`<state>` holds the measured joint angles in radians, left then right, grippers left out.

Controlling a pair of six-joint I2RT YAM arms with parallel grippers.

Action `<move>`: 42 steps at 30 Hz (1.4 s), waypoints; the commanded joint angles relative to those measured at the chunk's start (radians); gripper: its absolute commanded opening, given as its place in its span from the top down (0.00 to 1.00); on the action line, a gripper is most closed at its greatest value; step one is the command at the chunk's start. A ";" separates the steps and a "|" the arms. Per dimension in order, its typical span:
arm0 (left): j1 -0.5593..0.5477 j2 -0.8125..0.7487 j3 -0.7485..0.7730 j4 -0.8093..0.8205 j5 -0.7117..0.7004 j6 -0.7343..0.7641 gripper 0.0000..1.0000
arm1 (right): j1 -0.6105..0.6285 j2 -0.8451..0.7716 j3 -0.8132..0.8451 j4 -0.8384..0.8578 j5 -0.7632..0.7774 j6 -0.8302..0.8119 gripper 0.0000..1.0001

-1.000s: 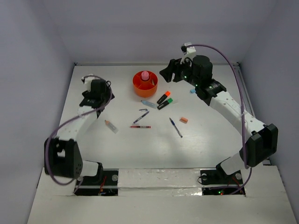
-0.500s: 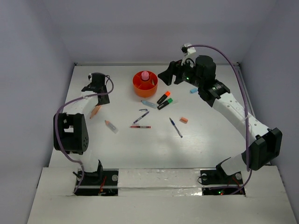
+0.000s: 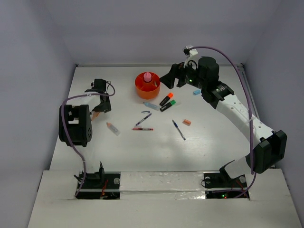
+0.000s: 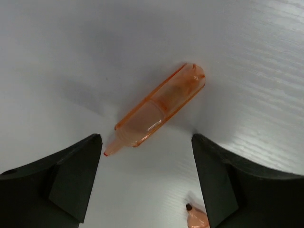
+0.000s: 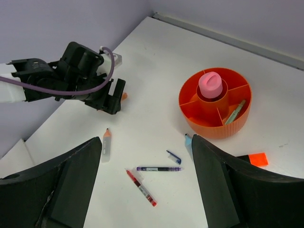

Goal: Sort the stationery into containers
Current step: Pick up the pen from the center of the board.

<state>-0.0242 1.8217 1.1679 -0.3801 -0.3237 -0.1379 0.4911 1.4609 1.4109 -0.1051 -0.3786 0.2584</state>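
Flanking orange marker (image 4: 159, 110), left fingers (image 4: 71, 180) apart

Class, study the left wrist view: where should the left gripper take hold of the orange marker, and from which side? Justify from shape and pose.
Mid-barrel of the orange marker, from straight above: it lies flat on the table, aslant between the fingers of the open left gripper. The barrel's long sides run parallel; the tapered tip would likely slip. Turn the wrist to close across it.

On my white table (image 3: 213, 142) I see the orange cup (image 3: 147, 86), an orange marker (image 4: 159, 111) at left, a peach marker (image 3: 113, 128), a red pen (image 3: 142, 128), a dark pen (image 3: 143, 119), a blue pen (image 3: 179, 129), an orange-capped highlighter (image 3: 166, 99), a green-capped highlighter (image 3: 167, 106) and a peach eraser (image 3: 187, 122).
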 commanded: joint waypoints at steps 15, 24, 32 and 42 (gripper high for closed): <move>0.036 0.060 0.026 0.023 0.047 0.001 0.45 | -0.005 -0.011 0.037 0.024 -0.048 0.027 0.21; 0.104 0.088 0.033 0.017 0.159 -0.051 0.47 | -0.005 -0.007 0.042 0.018 -0.063 0.030 0.30; 0.124 0.051 -0.007 0.029 0.265 -0.078 0.35 | 0.007 0.035 0.082 -0.022 -0.063 0.013 0.33; 0.142 0.031 -0.053 0.053 0.319 -0.101 0.50 | 0.116 0.079 0.140 -0.077 0.006 -0.036 0.35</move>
<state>0.1120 1.8423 1.1591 -0.2787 -0.0727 -0.2111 0.5835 1.5375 1.4879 -0.1658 -0.3996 0.2535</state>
